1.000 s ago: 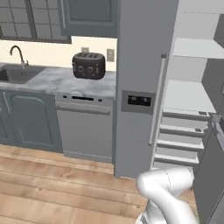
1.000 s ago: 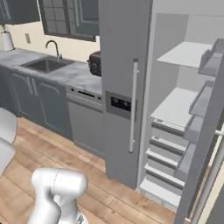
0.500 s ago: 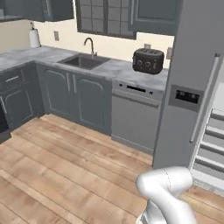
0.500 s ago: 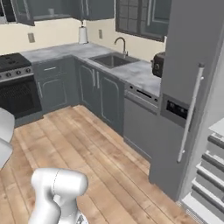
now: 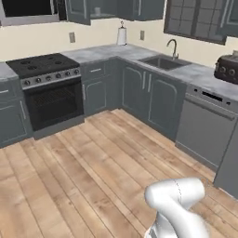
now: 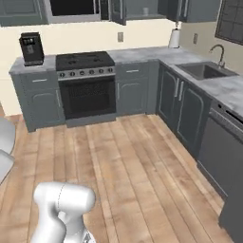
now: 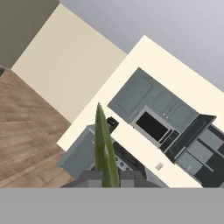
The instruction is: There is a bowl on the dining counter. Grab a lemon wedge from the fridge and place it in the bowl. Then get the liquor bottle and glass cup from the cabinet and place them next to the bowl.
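In the hand view my gripper point(image 7: 107, 179) is shut on the lemon wedge point(image 7: 104, 144), a thin yellow-green sliver that stands up between the two dark fingertips point(image 7: 89, 179). My white arm point(image 5: 176, 204) is folded low in front of the base, over the wooden floor. A strip of the grey fridge point(image 5: 230, 169) shows at the right edge of the left base view. A wall cabinet point(image 6: 142, 9) right of the microwave has its door ajar. The bowl, the dining counter, the liquor bottle and the glass cup are out of view.
A black stove point(image 5: 46, 88) stands ahead on the left, with grey base cabinets around the corner to a sink point(image 5: 162, 60) and a dishwasher point(image 5: 204, 125). A toaster point(image 5: 228, 69), a paper towel roll point(image 5: 122, 35) and a coffee machine point(image 6: 31, 47) sit on the worktop.
The whole picture has swung left, from the open fridge past the sink to the stove corner, so the base has turned. The wedge stays in my shut gripper.
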You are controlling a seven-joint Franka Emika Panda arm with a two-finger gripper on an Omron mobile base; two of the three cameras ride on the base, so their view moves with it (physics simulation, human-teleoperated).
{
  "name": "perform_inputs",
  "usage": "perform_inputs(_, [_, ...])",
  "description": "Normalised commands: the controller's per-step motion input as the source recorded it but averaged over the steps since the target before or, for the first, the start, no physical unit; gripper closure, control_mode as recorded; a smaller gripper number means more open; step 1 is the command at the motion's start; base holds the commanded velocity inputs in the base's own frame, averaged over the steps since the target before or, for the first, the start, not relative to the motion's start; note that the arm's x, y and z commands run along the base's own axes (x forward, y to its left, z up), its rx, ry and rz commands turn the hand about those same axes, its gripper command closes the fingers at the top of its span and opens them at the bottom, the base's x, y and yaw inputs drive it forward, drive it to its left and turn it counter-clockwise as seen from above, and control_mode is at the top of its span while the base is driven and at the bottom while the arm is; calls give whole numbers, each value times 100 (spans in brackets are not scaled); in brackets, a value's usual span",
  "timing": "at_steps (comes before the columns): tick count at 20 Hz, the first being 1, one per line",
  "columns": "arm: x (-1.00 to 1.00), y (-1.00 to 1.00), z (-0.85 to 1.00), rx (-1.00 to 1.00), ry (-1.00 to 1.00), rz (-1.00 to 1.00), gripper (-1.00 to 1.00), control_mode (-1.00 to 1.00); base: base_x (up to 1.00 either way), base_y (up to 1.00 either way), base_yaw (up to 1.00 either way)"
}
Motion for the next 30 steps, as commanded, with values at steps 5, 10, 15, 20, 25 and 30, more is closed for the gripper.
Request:
perform_inputs(5, [0,0,0,0,0,0,100,100,-44,75,57])
perform_inputs(10, [0,0,0,0,0,0,100,100,-44,98,54])
perform_inputs(15, [0,0,0,0,0,0,100,100,-43,100,52])
perform_inputs(20, [0,0,0,0,0,0,100,100,-39,100,49])
perform_inputs(25, [0,0,0,0,0,0,100,100,-30,100,47])
perform_inputs(30, [0,0,0,0,0,0,100,100,9,100,33])
